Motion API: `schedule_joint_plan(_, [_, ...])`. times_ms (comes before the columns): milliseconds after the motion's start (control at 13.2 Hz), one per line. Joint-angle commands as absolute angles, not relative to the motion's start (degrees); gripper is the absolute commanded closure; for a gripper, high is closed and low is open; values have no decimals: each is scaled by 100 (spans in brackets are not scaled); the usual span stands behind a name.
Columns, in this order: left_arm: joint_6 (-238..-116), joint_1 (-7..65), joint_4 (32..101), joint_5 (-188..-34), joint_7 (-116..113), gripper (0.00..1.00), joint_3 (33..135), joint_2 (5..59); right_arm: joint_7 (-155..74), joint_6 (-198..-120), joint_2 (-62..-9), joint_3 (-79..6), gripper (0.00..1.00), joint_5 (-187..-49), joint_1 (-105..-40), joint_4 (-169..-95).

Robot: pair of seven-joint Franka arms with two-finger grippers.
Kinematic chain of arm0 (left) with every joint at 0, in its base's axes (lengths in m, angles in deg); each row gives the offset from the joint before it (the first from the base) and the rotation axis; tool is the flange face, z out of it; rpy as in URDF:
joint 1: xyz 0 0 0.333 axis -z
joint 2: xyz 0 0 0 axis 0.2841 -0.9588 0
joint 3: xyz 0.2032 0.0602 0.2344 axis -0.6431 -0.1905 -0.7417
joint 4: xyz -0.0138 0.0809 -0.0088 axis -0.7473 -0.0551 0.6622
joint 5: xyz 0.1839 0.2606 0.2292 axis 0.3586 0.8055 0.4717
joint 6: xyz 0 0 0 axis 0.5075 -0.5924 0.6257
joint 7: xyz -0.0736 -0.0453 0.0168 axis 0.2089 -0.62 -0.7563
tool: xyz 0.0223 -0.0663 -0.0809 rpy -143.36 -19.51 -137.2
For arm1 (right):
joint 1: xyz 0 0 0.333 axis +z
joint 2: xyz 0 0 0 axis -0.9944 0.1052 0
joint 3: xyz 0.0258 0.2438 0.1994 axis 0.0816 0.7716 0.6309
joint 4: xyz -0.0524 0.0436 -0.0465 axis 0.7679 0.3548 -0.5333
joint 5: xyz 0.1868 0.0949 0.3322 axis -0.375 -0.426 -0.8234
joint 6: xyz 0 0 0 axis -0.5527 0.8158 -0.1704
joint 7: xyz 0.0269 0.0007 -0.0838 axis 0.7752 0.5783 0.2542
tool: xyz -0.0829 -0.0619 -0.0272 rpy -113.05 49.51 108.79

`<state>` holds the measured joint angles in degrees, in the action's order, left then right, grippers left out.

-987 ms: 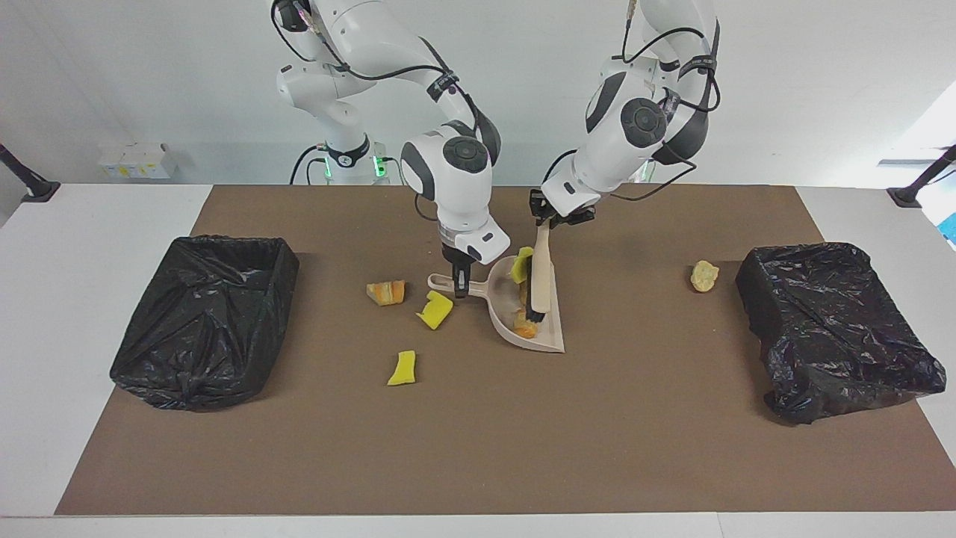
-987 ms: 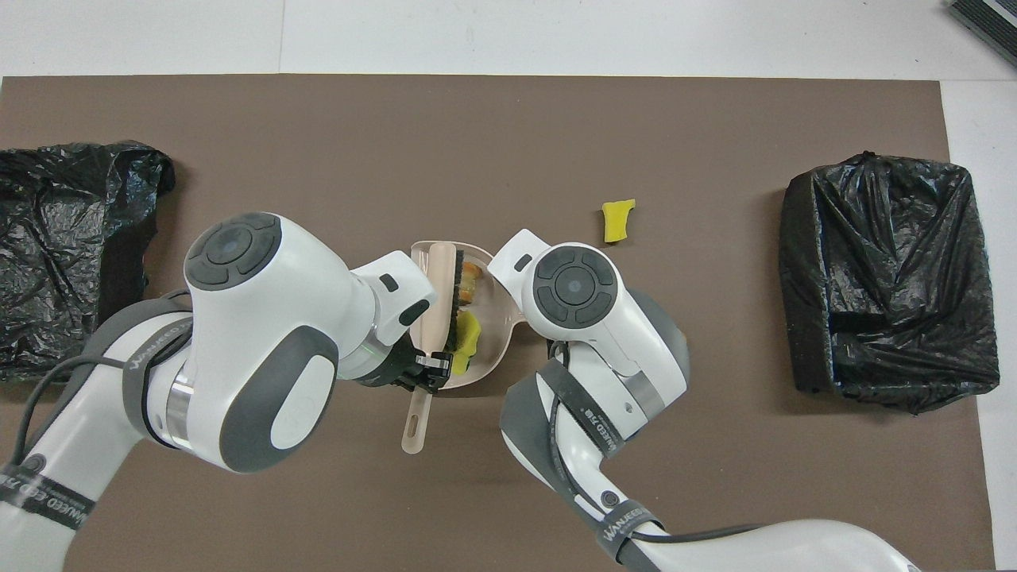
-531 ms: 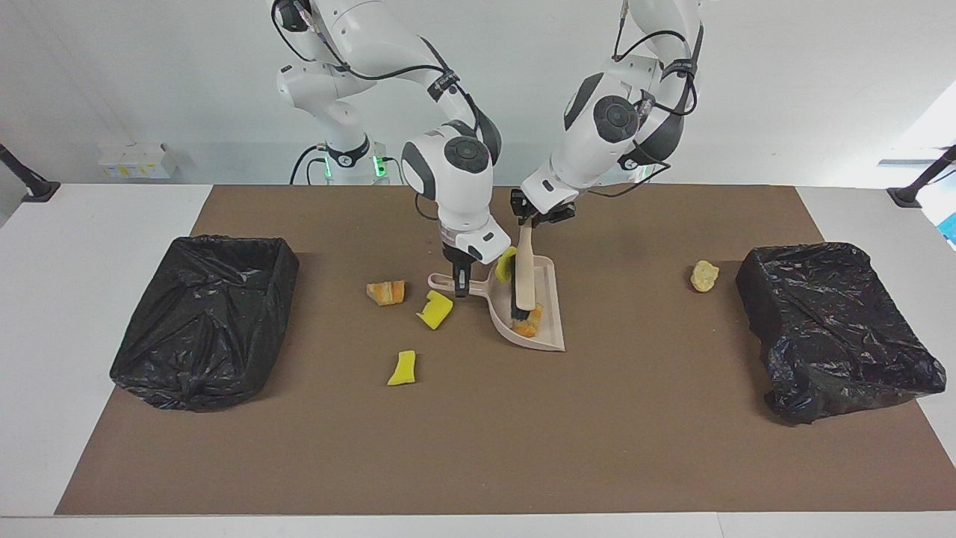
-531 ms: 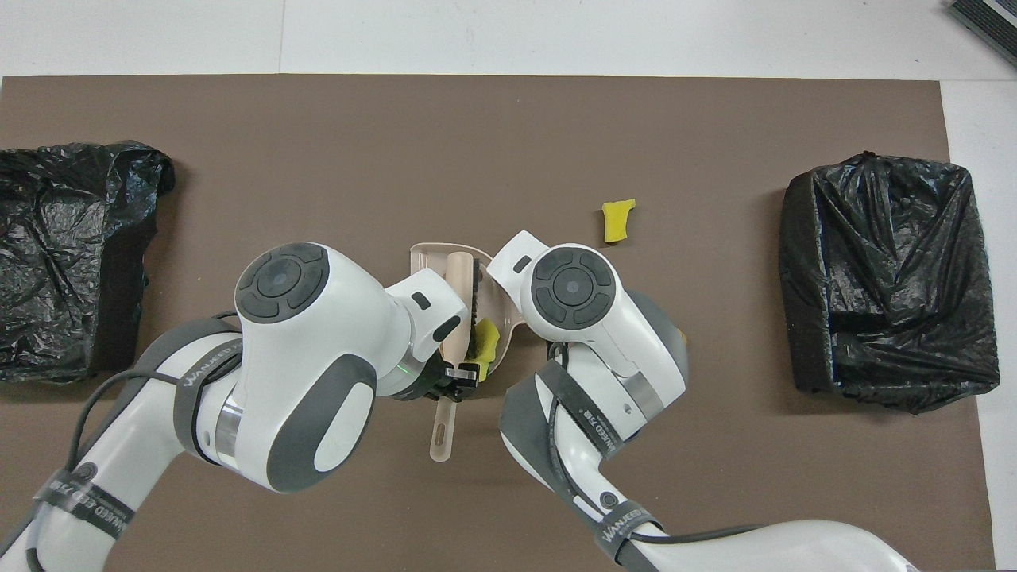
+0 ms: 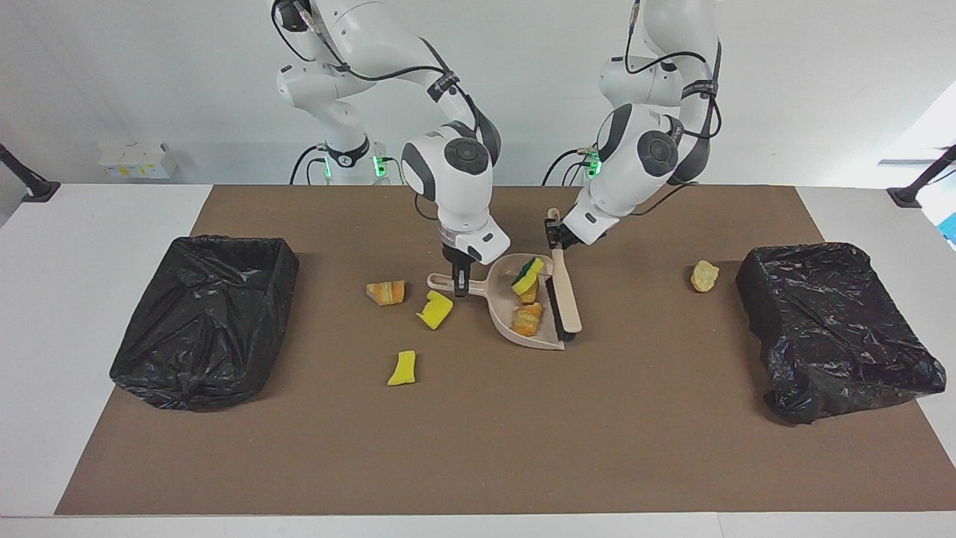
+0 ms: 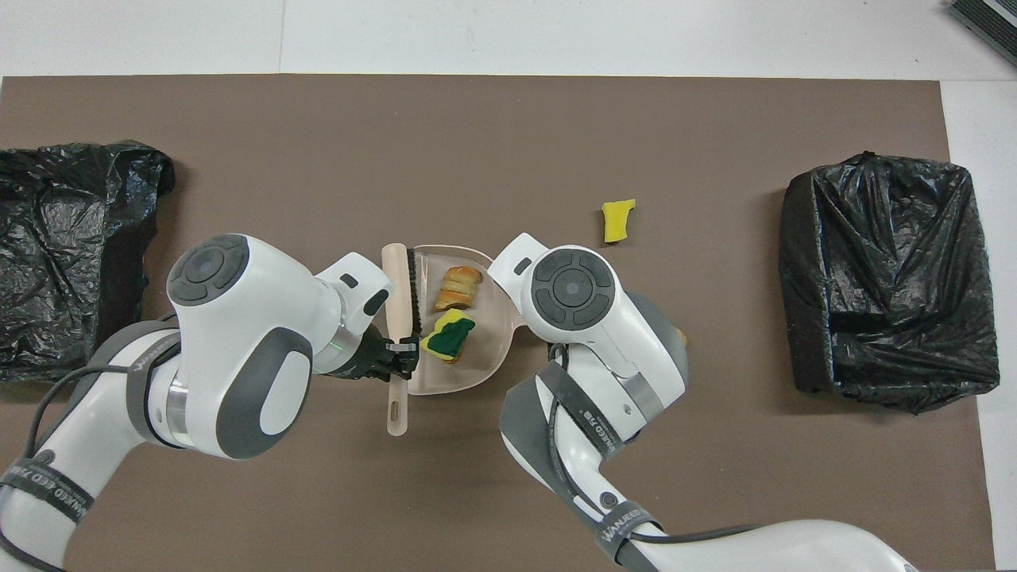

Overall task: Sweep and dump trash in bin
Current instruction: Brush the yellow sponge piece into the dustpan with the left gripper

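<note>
In the facing view, a black-bagged bin (image 5: 205, 320) sits well out toward the right arm's end of the worktop. Three pieces of trash, a tan bread lump (image 5: 386, 292) and two yellow sponge bits (image 5: 435, 309) (image 5: 402, 368), lie on the brown mat (image 5: 478, 448) just beside the right pincer (image 5: 460, 288), which is clamped on the handle of the beige dustpan (image 5: 549, 345). Inside the pan rest a green-backed sponge bit (image 5: 527, 276) and bread lumps (image 5: 527, 320).

The brush (image 5: 564, 299), gripped at its handle by the shut left pincer (image 5: 554, 240), has been drawn out of the pan since a second ago and now lies along the pan's open edge, bristles toward the collected pieces. The swept pieces have thus been left in the pan; judged from this, one stroke is finished, while four pieces remain outside. One more lump (image 5: 703, 276) lies well away from the left pincer, near the second bagged bin (image 5: 836, 329).

On the arm straps in the overhead view, lettering resembling "WANEED" can be partly read (image 6: 616, 520).
</note>
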<state>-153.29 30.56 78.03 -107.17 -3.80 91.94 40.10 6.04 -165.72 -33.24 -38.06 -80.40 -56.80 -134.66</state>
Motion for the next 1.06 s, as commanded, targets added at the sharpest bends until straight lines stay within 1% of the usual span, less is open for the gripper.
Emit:
schedule_joint_plan(0, [-15420, 2951, 8079, -10783, -280, 100, 9207, 4230, 549, -16512, -3506, -3780, 100, -8088, -5680, -13670])
schedule_joint_plan(607, [-15385, 2784, 8387, -10713, -315, 100, 9199, 4282, 540, -16521, -3524, -3780, 100, -8088, -5689, -13696])
schedule_joint_plan(987, [-15498, 3310, 8370, -10590, -551, 100, 9216, 4300, 540, -16521, -3533, -3780, 100, -8089, -5689, -13723])
